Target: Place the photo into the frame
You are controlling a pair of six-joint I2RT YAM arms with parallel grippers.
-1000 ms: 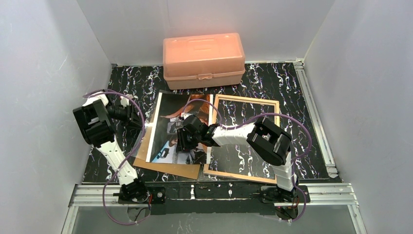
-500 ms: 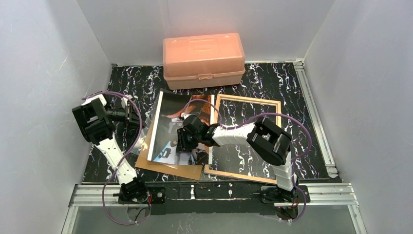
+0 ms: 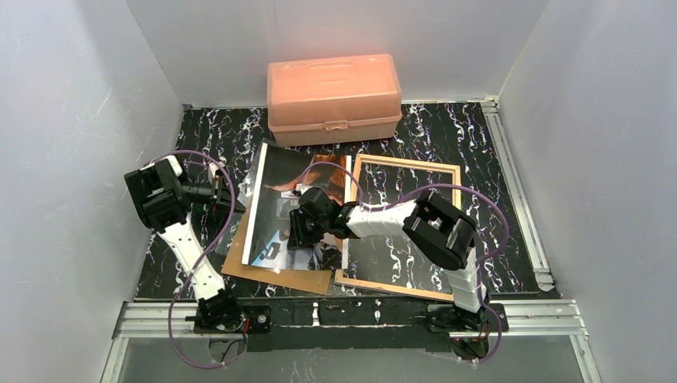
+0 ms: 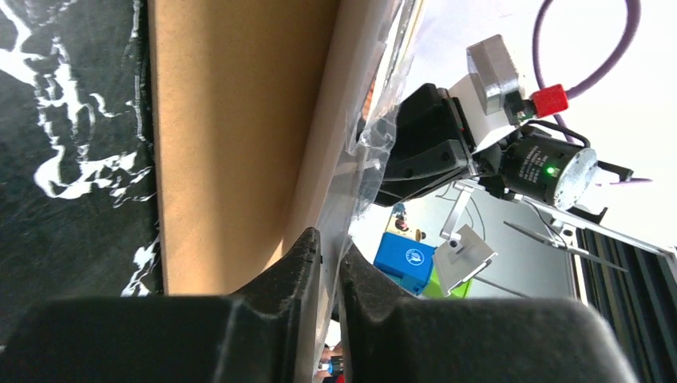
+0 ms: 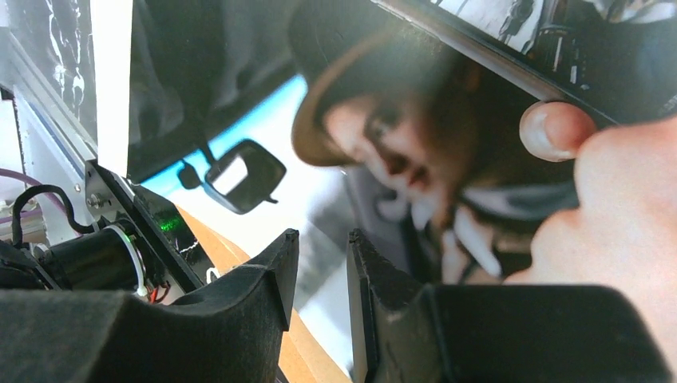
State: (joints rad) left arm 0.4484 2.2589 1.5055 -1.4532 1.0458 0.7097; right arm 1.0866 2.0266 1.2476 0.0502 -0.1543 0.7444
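The photo [image 3: 275, 215] is lying print side up in the middle of the overhead view, a little skewed. Its lower part is resting on a brown board [image 3: 279, 275] that is sticking out beneath it at lower left. The frame [image 3: 407, 163] is lying flat just to its right, tan wood side up, with its left rail running close along the photo's right edge, so the photo is sitting beside the frame, not inside it. An orange box [image 3: 334, 96] is standing closed at the upper middle, at the back of the black marbled table [image 3: 223, 132].

The left gripper [image 4: 330, 243] is reaching in from the left toward the photo's left edge. In its own camera the jaws are standing almost together, and a thin pale sheet is running down into the slit between them. It looks to be the edge of a clear plastic sheet, pinched there, with the board just under it.

The right gripper [image 5: 322, 237] is hanging over the centre of the photo, its arm stretching in from the right. Its jaws are standing a narrow gap apart with nothing between them — only the glossy print showing through, a face under a hat and a hand. Whether the tips are touching the paper I cannot tell.
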